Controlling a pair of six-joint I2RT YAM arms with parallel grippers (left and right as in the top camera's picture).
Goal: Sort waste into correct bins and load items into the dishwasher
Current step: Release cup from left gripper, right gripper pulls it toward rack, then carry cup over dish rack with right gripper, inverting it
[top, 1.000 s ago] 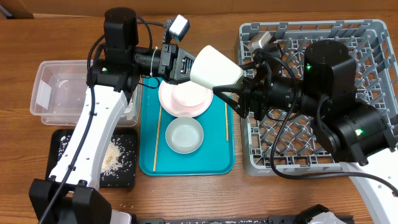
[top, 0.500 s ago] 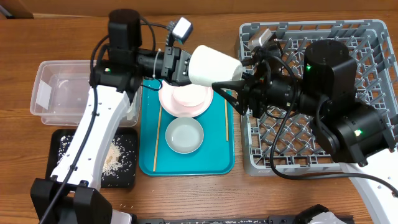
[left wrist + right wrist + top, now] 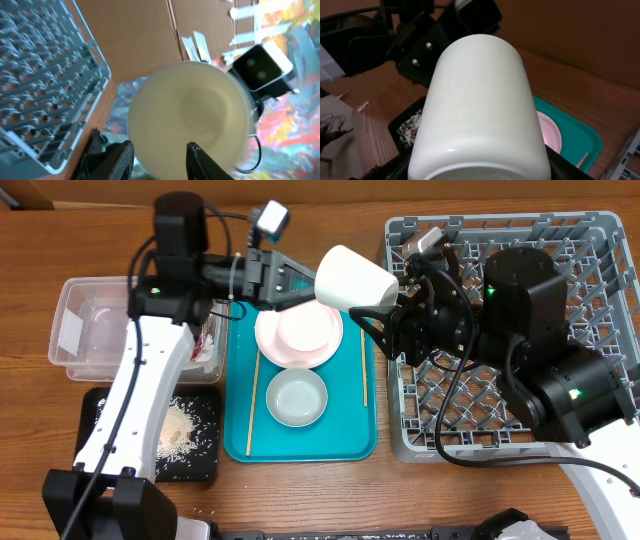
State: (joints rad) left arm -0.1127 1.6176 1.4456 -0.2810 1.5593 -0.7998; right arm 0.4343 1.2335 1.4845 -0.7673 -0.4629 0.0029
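Note:
The white cup hangs tilted in the air between the arms, above the teal tray's far edge. My right gripper is shut on it near its base, and the cup fills the right wrist view. My left gripper is open just left of the cup's rim, its fingers apart and off the cup. The pink bowl sits on the pink plate. A grey-green bowl lies nearer on the tray. One chopstick lies on its left and another on its right.
The grey dish rack stands on the right, under my right arm. The teal tray is in the middle. At left stand the clear tub, with a red wrapper inside, and the black tray holding rice.
My left gripper has opened and drawn back to the left, letting go of the cup. The cup stays in my right gripper and has shifted slightly right.

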